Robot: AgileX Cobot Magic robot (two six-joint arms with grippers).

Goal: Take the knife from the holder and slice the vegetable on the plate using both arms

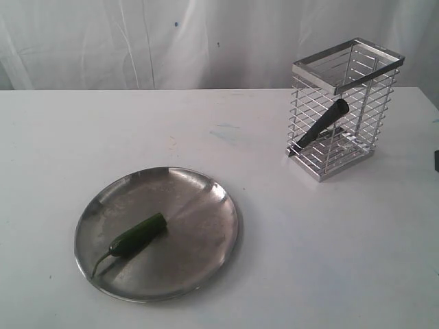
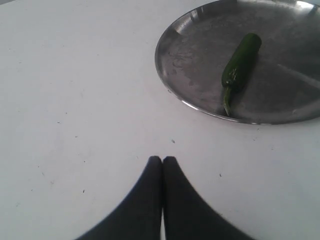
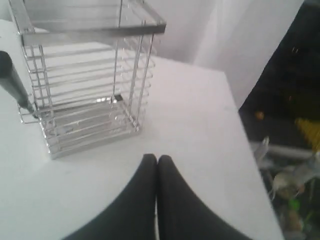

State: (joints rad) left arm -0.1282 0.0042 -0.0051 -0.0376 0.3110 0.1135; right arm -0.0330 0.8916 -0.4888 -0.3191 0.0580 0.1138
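The black knife (image 1: 321,126) leans slanted inside the silver wire holder (image 1: 343,110) at the table's back right; its handle (image 3: 11,80) also shows through the holder's (image 3: 90,75) wires in the right wrist view. A dark green chilli (image 1: 134,236) lies on the round steel plate (image 1: 206,226) at front left, and the chilli (image 2: 241,67) and plate (image 2: 195,75) both appear in the left wrist view. My left gripper (image 2: 162,159) is shut with nothing in it, short of the plate. My right gripper (image 3: 157,158) is shut and empty, apart from the holder. Only a small dark bit of my right arm shows in the exterior view, at its right edge.
The white table (image 1: 219,137) ends at a back edge against a white curtain (image 1: 137,41). Its right edge (image 3: 240,130) drops off close to the holder, with dark clutter beyond.
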